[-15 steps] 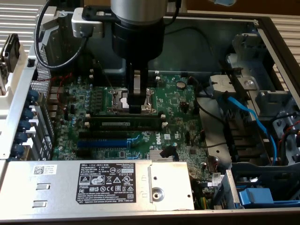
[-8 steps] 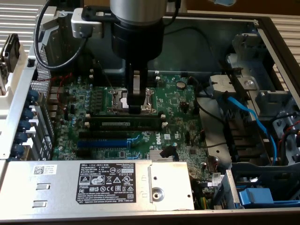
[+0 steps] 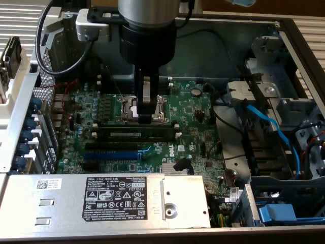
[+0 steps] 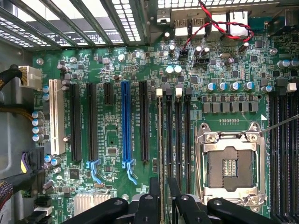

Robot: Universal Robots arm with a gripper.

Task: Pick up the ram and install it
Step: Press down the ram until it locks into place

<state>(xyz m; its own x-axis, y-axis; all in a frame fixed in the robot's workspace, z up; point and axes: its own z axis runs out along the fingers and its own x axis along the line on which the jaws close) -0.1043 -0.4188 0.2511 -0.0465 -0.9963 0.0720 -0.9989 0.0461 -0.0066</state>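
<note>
The ram (image 3: 134,133), a dark green stick with a white label, stands upright in a black memory slot between white end clips, level with the board. In the wrist view the ram (image 4: 161,140) shows edge-on as a thin line running between my fingers. My gripper (image 3: 147,121) hangs straight down over the stick's middle, its tips at about the stick's top edge. In the wrist view my gripper (image 4: 164,186) is partly open, one finger on each side of the stick, with a narrow gap beside it.
Empty black memory slots (image 4: 179,140) lie beside the ram, and the CPU socket (image 4: 231,168) is just beyond them. The blue expansion slot (image 3: 109,154) and the grey power supply box (image 3: 101,198) are nearer the camera. Blue cables (image 3: 269,127) and drive bays sit at the exterior view's right.
</note>
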